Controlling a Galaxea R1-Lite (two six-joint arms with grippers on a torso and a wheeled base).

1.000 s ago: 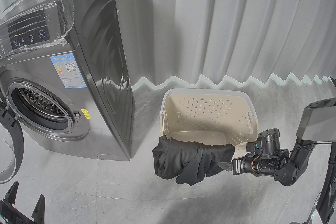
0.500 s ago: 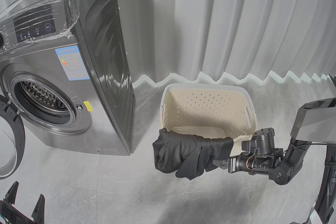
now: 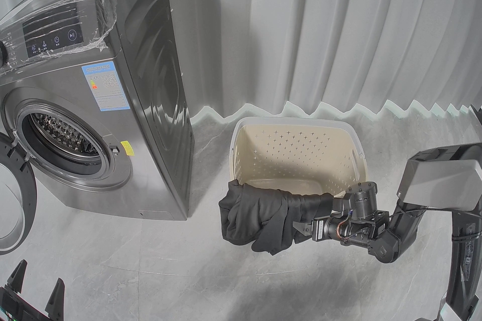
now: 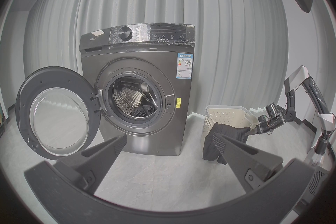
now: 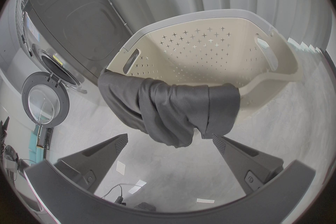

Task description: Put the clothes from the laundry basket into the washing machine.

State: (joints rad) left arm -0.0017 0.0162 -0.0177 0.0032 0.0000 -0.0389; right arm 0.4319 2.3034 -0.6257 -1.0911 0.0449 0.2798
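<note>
A dark grey garment hangs over the front rim of the cream laundry basket, bunched at the basket's left corner. My right gripper is open, level with the garment's right end; in the right wrist view the cloth hangs just beyond its spread fingertips. The washing machine stands at the left with its round door swung open. Dark clothing lies inside the drum. My left gripper is open, low at the near left, facing the machine.
A white pleated curtain runs behind the basket and machine. Grey tiled floor lies open between the machine's front and the basket. A few paper scraps lie on the floor under my right gripper.
My right gripper has moved left, closer in on the draped garment. The garment stays on the rim. The head view has shifted slightly.
</note>
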